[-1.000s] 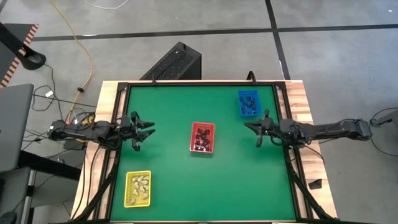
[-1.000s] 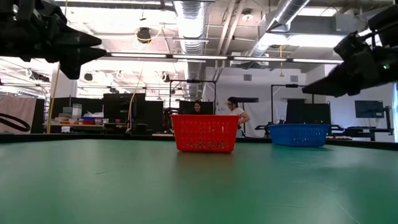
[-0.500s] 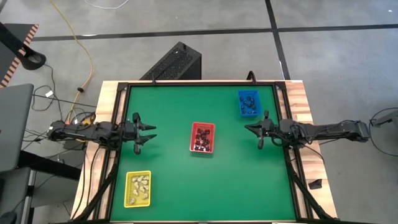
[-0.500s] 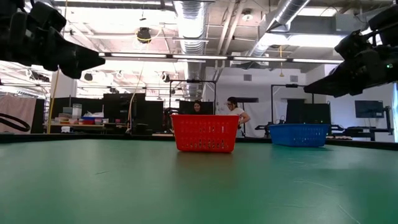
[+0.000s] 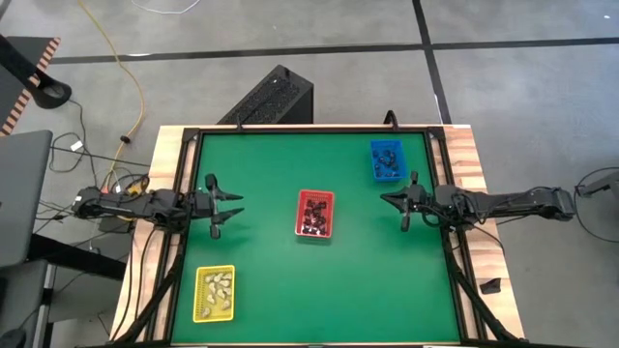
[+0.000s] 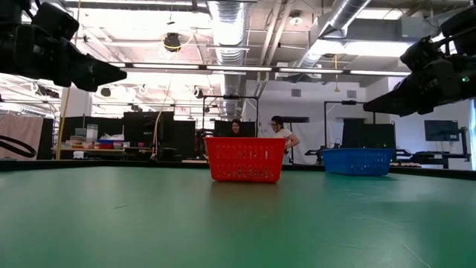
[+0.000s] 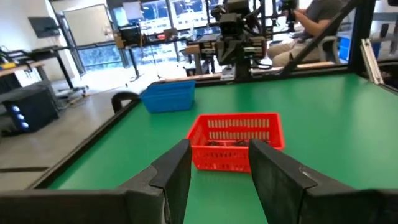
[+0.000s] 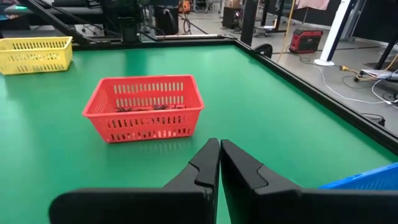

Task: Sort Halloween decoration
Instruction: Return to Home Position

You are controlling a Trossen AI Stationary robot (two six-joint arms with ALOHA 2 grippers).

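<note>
The Halloween decoration lies in three small trays on the green table. Small black shapes fill the red tray (image 5: 315,214) at the centre and the blue tray (image 5: 386,160) at the far right. Cream lumps lie in the yellow tray (image 5: 215,292) at the near left. My left gripper (image 5: 230,206) hovers open and empty left of the red tray (image 7: 235,140), pointing at it. My right gripper (image 5: 390,200) hovers shut and empty right of the red tray (image 8: 145,107), near the blue tray.
The table has a raised black frame (image 5: 309,129) along its edges. Bare green mat lies between the trays and across the near half of the table. Beyond the far edge, in the low view, people (image 6: 281,134) sit at desks.
My left gripper has turned about its wrist, and its tip has dropped a little in the low view. It stays open and left of the red tray.
</note>
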